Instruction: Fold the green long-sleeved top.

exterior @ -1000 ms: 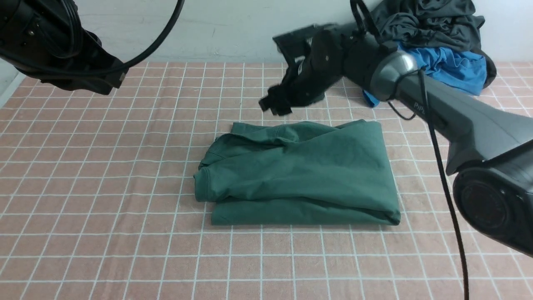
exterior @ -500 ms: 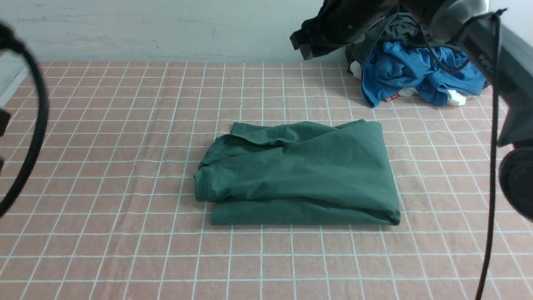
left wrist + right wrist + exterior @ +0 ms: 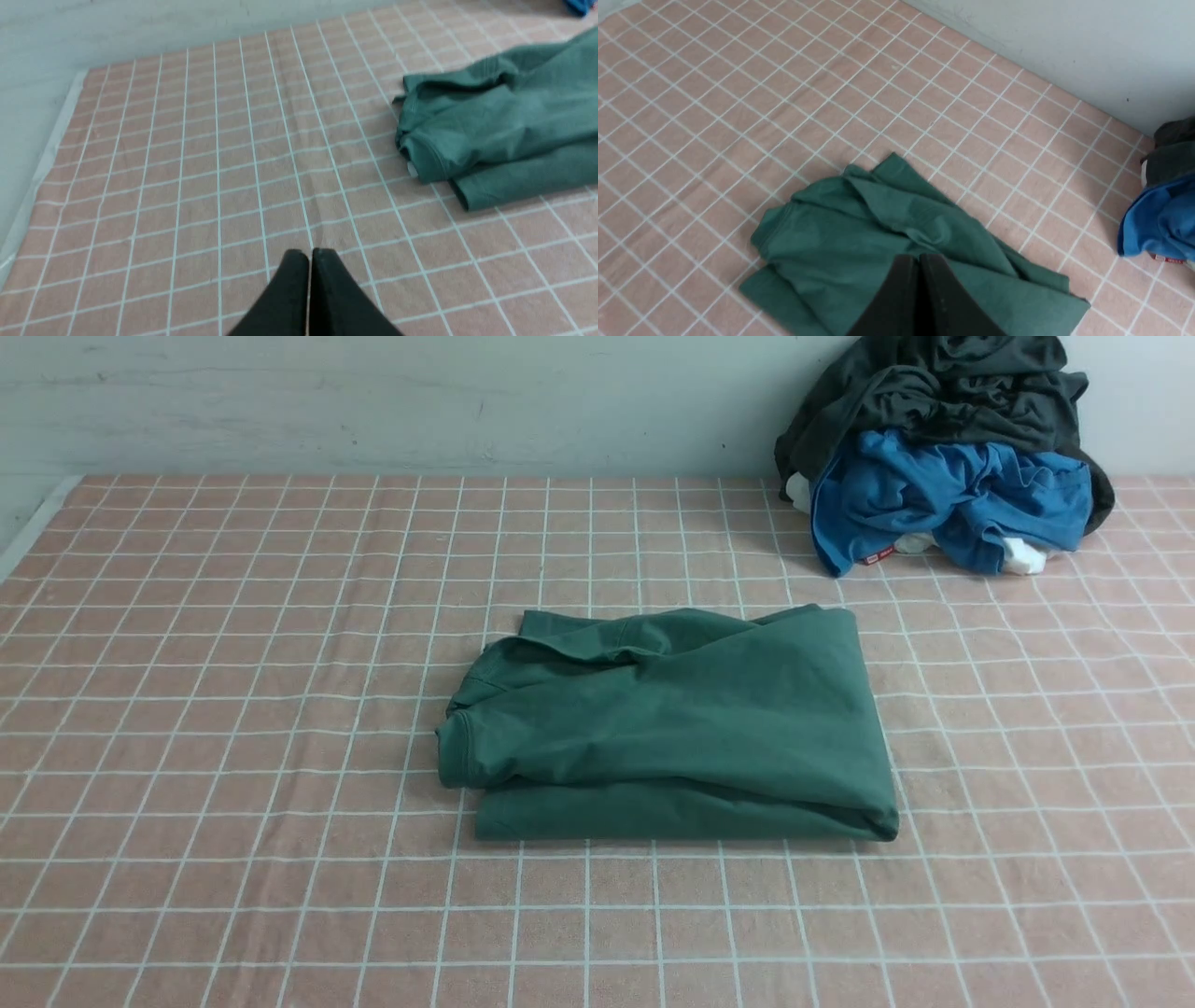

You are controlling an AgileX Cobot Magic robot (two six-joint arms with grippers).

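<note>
The green long-sleeved top lies folded into a compact rectangle in the middle of the table; it also shows in the left wrist view and the right wrist view. Neither arm appears in the front view. My left gripper is shut and empty, high over the bare cloth to the left of the top. In its own view my right gripper is shut and empty, raised above the top with its black fingers pressed together.
A pink checked tablecloth covers the table. A pile with a bright blue garment and a dark grey-black garment sits at the back right against the wall. The cloth's left edge runs along the wall.
My right arm has lifted away from the top's far edge and left the front view, its gripper closing. The left arm has also gone from that view. The top has not moved.
</note>
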